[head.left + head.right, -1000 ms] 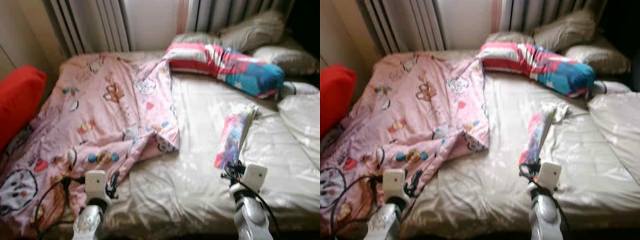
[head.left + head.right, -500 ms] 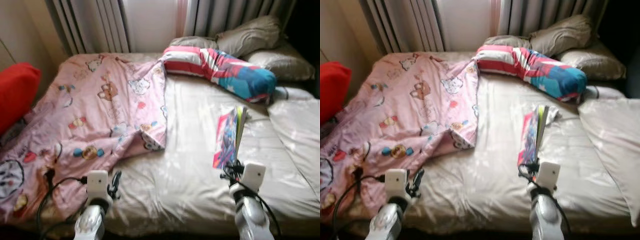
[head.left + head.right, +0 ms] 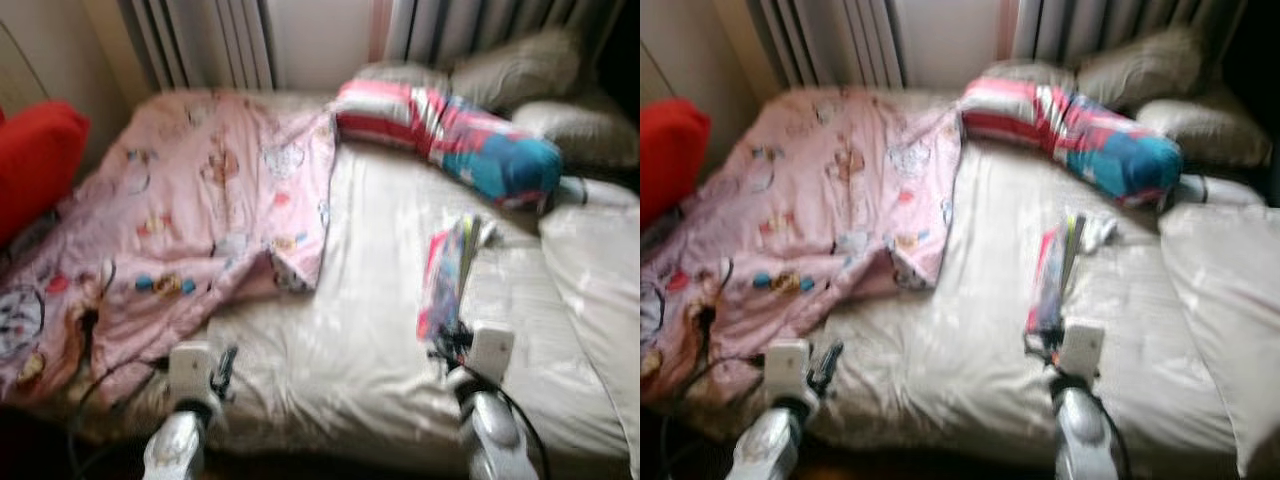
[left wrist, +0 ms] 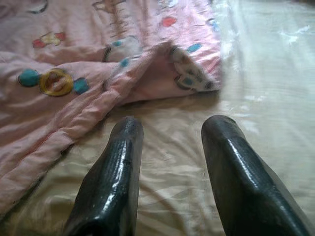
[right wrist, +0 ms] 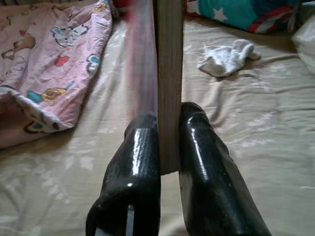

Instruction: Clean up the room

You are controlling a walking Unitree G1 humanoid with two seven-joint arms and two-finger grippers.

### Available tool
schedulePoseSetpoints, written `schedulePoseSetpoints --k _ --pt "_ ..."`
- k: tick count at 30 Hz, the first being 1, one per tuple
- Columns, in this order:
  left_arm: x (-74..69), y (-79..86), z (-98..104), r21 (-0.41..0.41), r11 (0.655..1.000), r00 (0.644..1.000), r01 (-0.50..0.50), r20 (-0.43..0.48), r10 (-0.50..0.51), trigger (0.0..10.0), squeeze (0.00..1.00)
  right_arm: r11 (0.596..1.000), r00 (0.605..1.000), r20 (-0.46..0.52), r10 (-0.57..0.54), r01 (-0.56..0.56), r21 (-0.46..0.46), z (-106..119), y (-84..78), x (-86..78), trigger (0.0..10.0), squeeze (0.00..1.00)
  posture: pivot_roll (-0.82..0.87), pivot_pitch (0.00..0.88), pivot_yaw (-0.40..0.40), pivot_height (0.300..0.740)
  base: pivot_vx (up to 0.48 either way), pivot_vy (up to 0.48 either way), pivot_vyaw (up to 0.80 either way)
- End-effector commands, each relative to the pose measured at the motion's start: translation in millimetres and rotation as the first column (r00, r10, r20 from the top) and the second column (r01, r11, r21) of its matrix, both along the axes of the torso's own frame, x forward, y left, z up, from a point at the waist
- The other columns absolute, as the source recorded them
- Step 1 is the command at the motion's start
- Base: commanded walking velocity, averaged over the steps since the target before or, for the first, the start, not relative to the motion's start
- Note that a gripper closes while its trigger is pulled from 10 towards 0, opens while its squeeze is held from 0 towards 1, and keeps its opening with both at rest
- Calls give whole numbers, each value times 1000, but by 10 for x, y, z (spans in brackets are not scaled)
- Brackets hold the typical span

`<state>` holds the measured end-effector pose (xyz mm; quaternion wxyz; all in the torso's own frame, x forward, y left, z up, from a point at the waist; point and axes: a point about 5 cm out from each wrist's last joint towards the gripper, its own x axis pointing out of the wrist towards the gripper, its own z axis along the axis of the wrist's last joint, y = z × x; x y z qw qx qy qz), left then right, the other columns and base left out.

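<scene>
Seen blurred from the head cameras: a bed [image 3: 360,370] in a pale satin sheet, with a pink cartoon-print blanket [image 3: 190,230] rumpled across the robot's left half and one corner folded onto the bare sheet. Reaching forward from the lower right, the right gripper [image 5: 167,135], fingers pinched on the edge of a thin book [image 3: 445,280] with a colourful cover, held upright above the sheet with the spine pointing away toward the pillows. Just beyond the book, a small white sock [image 5: 227,56] lying crumpled on the sheet. Reaching forward low on the left, the left gripper [image 4: 170,130], fingers spread with nothing between them, poised over bare sheet just short of the blanket's folded corner. At the head of the bed, a striped red, white and teal bolster [image 3: 450,140] in front of grey pillows [image 3: 520,70]. Off the left edge, a red cushion [image 3: 35,165].
</scene>
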<state>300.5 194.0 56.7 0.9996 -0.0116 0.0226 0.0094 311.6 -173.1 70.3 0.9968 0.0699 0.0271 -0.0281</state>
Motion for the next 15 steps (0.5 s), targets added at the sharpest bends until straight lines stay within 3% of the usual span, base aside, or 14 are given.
schedulePoseSetpoints --k 1,12,15 --pt "-37 -6 -56 0 1000 1000 -1 -20 1 10000 0 1000 999 43 -9 9 3 85 -28 20 10000 0 -29 225 2 740 0 -262 0" --pt "-46 2 -65 1 1000 1000 -5 -22 5 10000 0 1000 999 39 -13 13 8 84 -37 22 10000 0 -29 227 1 740 0 -273 0" --pt "-43 7 -64 -1 1000 1000 -10 -23 10 10000 0 1000 999 39 -17 17 10 86 -45 25 10000 0 -29 227 1 740 0 0 0"
